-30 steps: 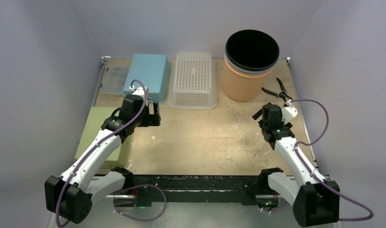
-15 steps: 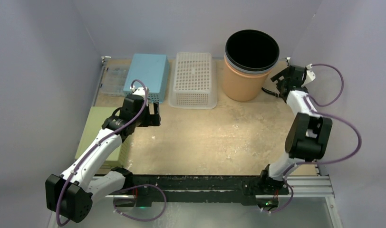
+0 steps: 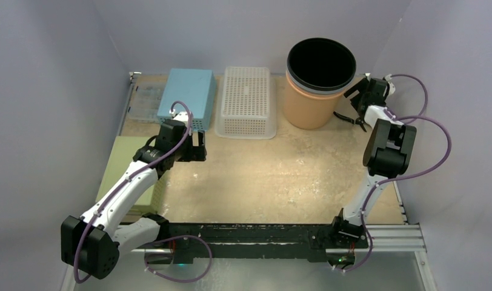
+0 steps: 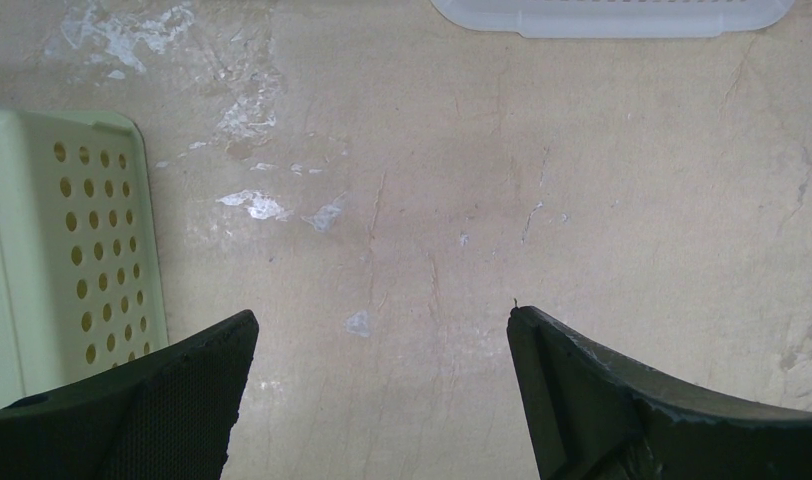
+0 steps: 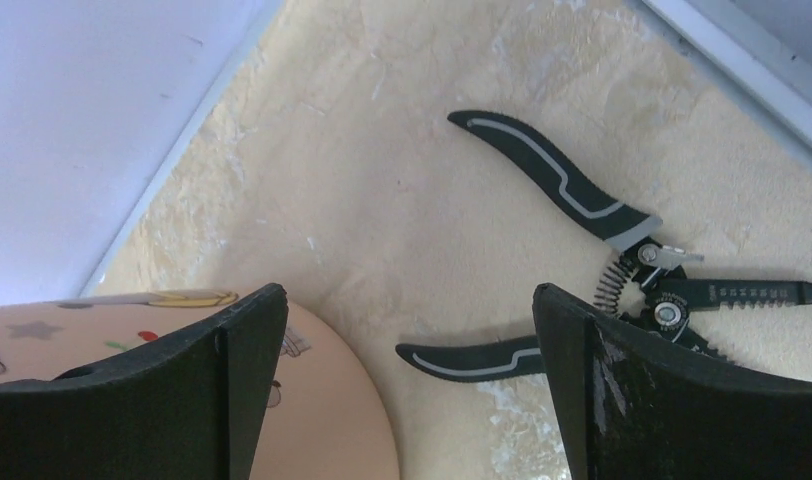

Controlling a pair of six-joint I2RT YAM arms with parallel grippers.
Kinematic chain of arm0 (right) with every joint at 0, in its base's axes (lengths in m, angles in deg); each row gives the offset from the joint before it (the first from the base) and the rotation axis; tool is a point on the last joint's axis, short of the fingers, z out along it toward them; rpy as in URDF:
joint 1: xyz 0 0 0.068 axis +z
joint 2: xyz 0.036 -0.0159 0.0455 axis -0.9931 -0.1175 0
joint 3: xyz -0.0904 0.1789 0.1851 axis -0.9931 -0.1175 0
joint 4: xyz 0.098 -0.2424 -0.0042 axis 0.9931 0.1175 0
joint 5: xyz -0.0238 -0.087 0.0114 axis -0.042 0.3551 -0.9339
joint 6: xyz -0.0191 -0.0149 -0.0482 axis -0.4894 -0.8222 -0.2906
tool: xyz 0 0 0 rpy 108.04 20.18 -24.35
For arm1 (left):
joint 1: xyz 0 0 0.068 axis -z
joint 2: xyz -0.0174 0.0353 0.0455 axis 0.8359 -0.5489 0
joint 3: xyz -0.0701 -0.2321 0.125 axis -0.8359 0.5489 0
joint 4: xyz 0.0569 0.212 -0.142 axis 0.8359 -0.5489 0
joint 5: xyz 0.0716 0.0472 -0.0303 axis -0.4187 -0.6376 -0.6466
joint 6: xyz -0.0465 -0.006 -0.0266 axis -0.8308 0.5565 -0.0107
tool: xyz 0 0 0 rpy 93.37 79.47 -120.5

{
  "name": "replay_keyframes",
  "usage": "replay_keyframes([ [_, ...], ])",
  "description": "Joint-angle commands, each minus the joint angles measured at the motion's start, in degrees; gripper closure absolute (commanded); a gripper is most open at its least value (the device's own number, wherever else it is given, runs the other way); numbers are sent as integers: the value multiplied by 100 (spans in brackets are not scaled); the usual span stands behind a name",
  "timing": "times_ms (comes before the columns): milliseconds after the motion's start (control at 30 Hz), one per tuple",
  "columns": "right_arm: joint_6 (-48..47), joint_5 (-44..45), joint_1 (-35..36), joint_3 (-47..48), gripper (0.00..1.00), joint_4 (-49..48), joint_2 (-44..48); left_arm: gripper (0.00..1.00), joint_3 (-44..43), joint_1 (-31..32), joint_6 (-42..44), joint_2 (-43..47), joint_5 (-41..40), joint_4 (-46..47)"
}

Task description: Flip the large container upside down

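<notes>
Right gripper (image 3: 355,98) fingertips hard to make out from above. Its arm half covers pliers (image 5: 554,176). Jaws spread wide, nothing held, just beside large container (image 3: 313,103) at its 3 o'clock; contact unclear. Left gripper (image 3: 199,145) also spread wide, empty, over table (image 3: 262,176). Container at table's 1 o'clock, upright, mouth up, long axis vertical.
</notes>
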Motion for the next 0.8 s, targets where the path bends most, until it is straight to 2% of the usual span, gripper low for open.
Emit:
replay_keyframes([
  [0, -123, 421, 56, -55, 5, -386, 234, 6, 10, -36, 133, -46, 203, 218],
  [133, -68, 820, 203, -526, 3, -940, 369, 6, 12, -36, 142, -123, 258, 226],
  [267, -42, 1773, 571, -890, 2, -1723, 382, 6, 12, -32, 151, -163, 303, 229],
  [333, -183, 1865, 675, -1023, 2, -2368, 319, 6, 14, -36, 151, -170, 298, 229],
  [467, 36, 1759, 685, -881, 1, -2791, 94, 6, 17, -36, 150, -213, 272, 229],
  [533, 58, 1786, 686, -527, 1, -2724, -161, 6, 17, -34, 142, -262, 282, 224],
  [600, 413, 1771, 676, -163, 1, -2180, -454, 6, 9, -36, 150, -323, 294, 224],
  [767, 678, 1369, 640, 265, 1, -1576, -1026, 6, 7, -36, 151, -385, 304, 219],
])
